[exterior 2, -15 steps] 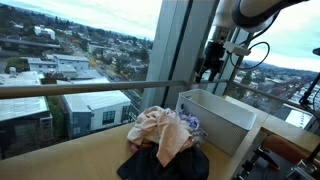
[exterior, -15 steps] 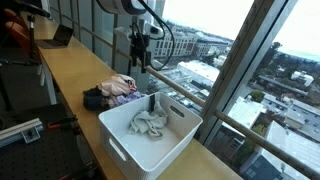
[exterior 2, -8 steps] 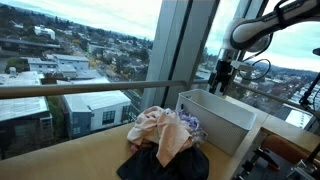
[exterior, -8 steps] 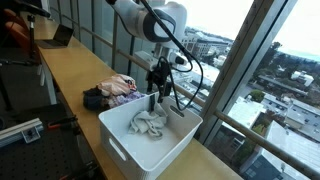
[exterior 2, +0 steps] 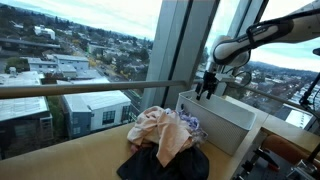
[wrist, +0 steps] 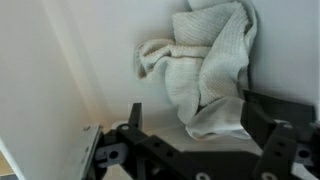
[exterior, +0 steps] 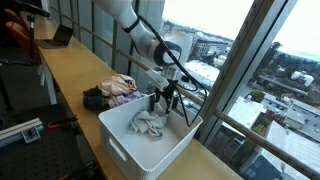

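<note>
Currently, the hand (exterior: 166,100) hangs with its fingers apart, at the rim of the white bin (exterior: 128,150), clamped on nothing. The crumpled pale towel (exterior: 148,123) lies on the bin floor, below the hand; in the wrist view it sits between the fingers (wrist: 135,118). The bin stands at the window edge of the bench (exterior: 70,70). A clothes pile (exterior: 115,89) lies just beside the bin.

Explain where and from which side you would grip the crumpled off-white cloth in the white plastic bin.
Grip the crumpled off-white cloth at its bunched middle folds, probably from straight above: the walls of the white plastic bin block sideways approaches, and the heaped folds give open jaws something to pinch.
</note>
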Robot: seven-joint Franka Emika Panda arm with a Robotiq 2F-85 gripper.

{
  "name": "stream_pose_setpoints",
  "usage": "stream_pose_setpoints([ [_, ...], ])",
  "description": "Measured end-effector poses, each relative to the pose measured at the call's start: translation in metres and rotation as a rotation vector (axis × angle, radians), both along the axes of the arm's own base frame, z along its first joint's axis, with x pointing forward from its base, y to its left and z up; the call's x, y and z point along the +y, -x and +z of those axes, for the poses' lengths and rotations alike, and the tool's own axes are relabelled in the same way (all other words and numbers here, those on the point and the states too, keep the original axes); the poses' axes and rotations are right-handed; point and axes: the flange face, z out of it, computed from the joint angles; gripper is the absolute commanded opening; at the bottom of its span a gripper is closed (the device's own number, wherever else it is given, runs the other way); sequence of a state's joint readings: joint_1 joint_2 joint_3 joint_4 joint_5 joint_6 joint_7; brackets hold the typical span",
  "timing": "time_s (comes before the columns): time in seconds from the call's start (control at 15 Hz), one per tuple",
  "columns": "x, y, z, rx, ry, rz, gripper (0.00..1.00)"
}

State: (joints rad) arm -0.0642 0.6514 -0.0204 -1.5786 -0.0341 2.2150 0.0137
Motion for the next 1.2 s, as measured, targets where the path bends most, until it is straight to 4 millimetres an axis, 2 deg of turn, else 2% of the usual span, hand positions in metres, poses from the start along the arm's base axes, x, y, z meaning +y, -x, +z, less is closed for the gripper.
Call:
stream_pose_setpoints([
  [0.33, -0.008, -0.015, -0.064, 0.044, -0.005, 0.006, 1.0],
  [0.73, 0.009, -0.009, -0.128, 0.117, -0.025, 0.024, 1.0],
  [0.8, 0.009, -0.008, -0.137, 0.126, -0.025, 0.024, 0.94],
  [0.87, 0.009, -0.007, -0.145, 0.134, -0.026, 0.023, 0.72],
  [1.0, 0.005, -0.006, -0.16, 0.147, -0.024, 0.02, 0.68],
  [1.13, 0.0, -0.005, -0.173, 0.158, -0.02, 0.014, 0.55],
  [1.2, -0.002, -0.006, -0.171, 0.159, -0.019, 0.011, 0.46],
])
